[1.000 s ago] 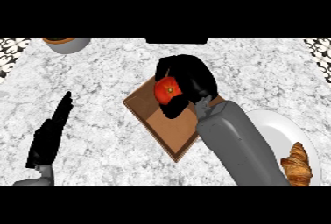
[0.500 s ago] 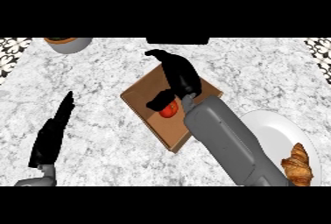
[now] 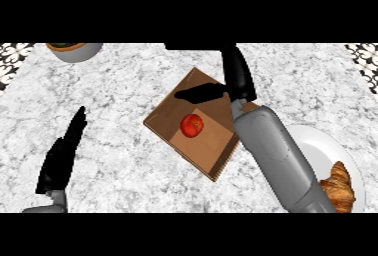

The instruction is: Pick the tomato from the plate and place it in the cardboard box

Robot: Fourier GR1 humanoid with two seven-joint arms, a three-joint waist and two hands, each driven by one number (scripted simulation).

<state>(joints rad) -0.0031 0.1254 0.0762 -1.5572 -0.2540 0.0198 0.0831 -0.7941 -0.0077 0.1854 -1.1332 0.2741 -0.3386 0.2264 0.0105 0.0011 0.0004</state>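
Tomato [image 3: 192,125] location confirmed: it lies inside the cardboard box [image 3: 214,145], left of the box's middle, resting on the box floor with no hand touching it.

Table [image 3: 133,90]: white and grey marbled top, carrying all items listed below.

Right forearm: grey, enters from the near right and crosses the right edge of the cardboard box. Right hand [image 3: 238,70] sits above the far corner of the box, fingers straight and released, pointing away toward the far edge; it casts a dark shadow on the box floor.

Cardboard box: brown, shallow, set cornerwise at the centre of the table.

Plate [image 3: 314,145]: white, on the right, partly hidden under the right forearm. A croissant [image 3: 339,187] lies on its near right part.

Left hand [image 3: 63,155]: at the near left, fingers straight and relaxed, well apart from the box, holding nothing.

Bowl [image 3: 74,50]: grey, far left corner, partly cut off.
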